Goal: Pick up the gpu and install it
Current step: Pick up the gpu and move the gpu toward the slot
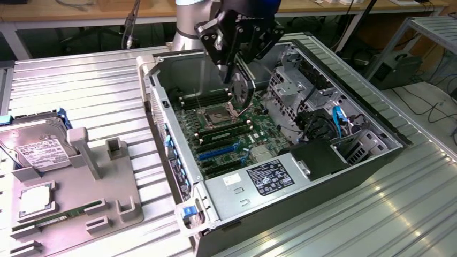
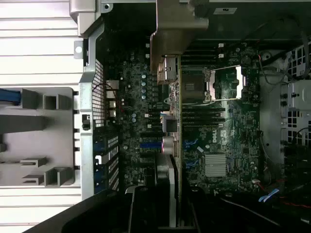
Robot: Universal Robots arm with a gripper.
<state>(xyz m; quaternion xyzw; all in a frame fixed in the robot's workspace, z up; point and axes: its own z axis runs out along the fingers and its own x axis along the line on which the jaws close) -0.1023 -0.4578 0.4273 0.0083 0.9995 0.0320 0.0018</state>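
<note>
My gripper (image 1: 236, 68) hangs over the open computer case (image 1: 371, 160), shut on the gpu (image 1: 243, 88). The card is held on edge, upright, above the motherboard (image 1: 225, 140) near the CPU socket (image 1: 216, 115). In the wrist view the gpu (image 2: 171, 167) shows edge-on as a thin strip running out from the gripper (image 2: 171, 213). Its silver bracket (image 2: 171, 29) is at the far end, near the case's rear wall. The card hovers over the CPU socket and memory slots; whether it touches the board I cannot tell.
A grey fixture (image 1: 107, 187) on the exterior view's left carries a silver hard drive (image 1: 34, 150) and a green memory stick (image 1: 50, 219). Inside the case sit the power supply (image 1: 266, 179), drive cages (image 1: 300, 88) and blue cables (image 1: 335, 120). Ribbed metal table (image 1: 85, 91) surrounds everything.
</note>
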